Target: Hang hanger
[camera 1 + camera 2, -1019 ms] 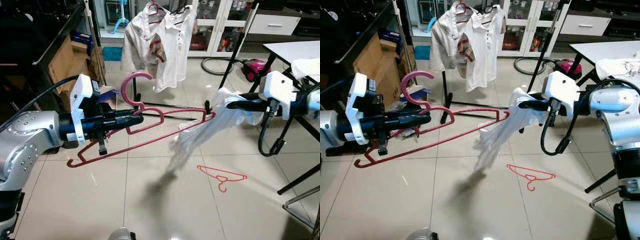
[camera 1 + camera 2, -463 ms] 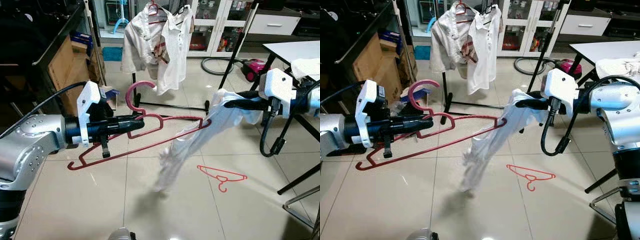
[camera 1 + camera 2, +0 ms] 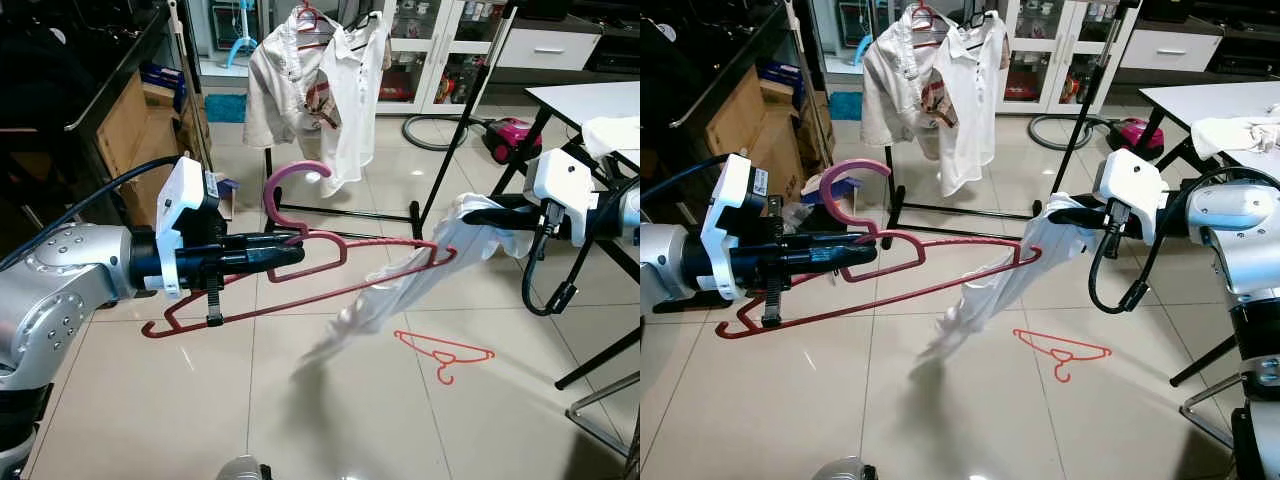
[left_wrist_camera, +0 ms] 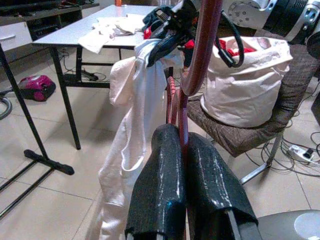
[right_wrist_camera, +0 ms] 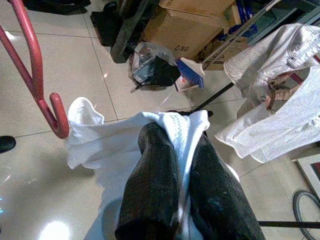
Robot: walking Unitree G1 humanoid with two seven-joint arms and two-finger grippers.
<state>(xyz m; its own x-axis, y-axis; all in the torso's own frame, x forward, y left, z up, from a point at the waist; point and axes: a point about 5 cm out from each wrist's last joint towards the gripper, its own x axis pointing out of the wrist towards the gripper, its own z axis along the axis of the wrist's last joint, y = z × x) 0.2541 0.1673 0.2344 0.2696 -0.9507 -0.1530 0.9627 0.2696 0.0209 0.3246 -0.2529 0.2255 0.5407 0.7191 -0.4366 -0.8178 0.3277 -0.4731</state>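
My left gripper (image 3: 296, 256) is shut on a red hanger (image 3: 330, 282), held near the base of its hook, which points up. The hanger's long bar slants from low on the left to its far end, which is in front of a white garment (image 3: 400, 290). My right gripper (image 3: 470, 212) is shut on the garment's top edge, and the cloth trails down and to the left toward the floor. In the left wrist view, black fingers (image 4: 162, 190) pinch the hanger (image 4: 200, 50). In the right wrist view, fingers (image 5: 155, 185) clamp the white cloth (image 5: 100, 140) beside the hanger's end (image 5: 55, 120).
A clothes rack (image 3: 345, 212) with white shirts (image 3: 320, 80) stands behind. A second red hanger (image 3: 445, 352) lies on the tiled floor. There is a white table (image 3: 585, 98) at right, a pink vacuum (image 3: 510, 135), and cardboard boxes (image 3: 130, 120) and dark shelving at left.
My left gripper has carried the hanger to the right, its far end still outside the garment. The right gripper shifted slightly right and down, and the cloth's loose end swung.
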